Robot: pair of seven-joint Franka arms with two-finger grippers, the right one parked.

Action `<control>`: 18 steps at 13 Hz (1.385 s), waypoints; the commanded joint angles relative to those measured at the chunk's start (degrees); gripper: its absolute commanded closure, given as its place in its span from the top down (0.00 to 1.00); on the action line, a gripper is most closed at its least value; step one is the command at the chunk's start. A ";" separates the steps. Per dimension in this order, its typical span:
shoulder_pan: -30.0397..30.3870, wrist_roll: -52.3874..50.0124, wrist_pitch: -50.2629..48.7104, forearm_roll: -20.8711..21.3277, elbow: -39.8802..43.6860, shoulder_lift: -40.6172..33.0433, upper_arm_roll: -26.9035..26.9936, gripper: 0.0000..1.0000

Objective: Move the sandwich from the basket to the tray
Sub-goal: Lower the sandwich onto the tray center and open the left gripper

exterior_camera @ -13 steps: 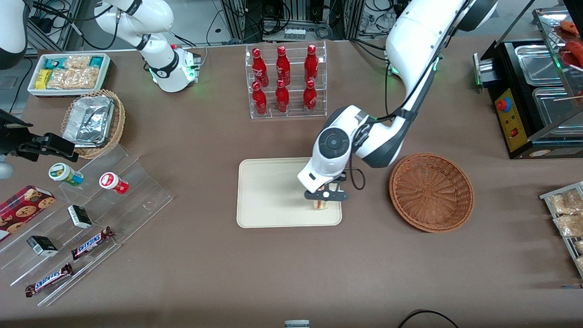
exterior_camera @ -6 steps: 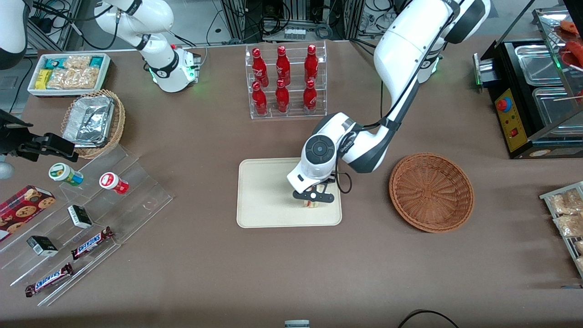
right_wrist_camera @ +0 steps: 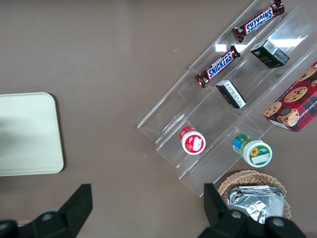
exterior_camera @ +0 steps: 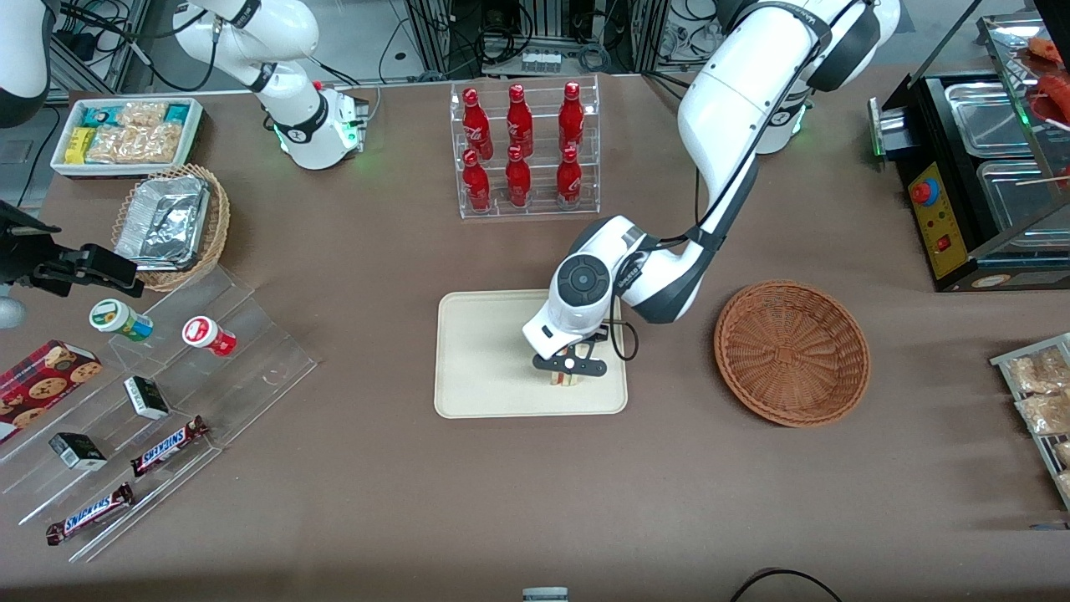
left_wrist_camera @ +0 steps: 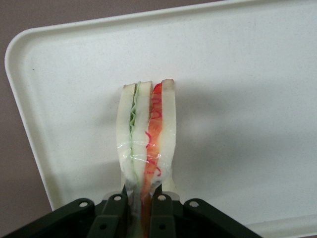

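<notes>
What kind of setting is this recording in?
Likely a lab mock-up of a snack counter: racked red soda bottles, Snickers bars on acrylic steps, and the gripper holding a sandwich over a tray.

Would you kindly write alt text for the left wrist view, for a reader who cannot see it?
The gripper is shut on the sandwich, pinching one end of the plastic-wrapped wedge, whose white bread, green and orange-red filling layers face the camera. Beneath it lies the cream tray, with brown table past the tray's rounded corner.
</notes>
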 commanded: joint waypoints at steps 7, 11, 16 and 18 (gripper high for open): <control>-0.35 -4.24 -0.09 0.45 1.77 0.88 0.70 1.00; 0.00 -3.36 -0.44 1.24 2.64 0.00 1.05 1.00; 0.18 -3.71 -3.42 3.35 3.70 -4.21 2.98 1.00; 0.27 -3.10 -6.93 3.35 3.79 -7.45 5.08 1.00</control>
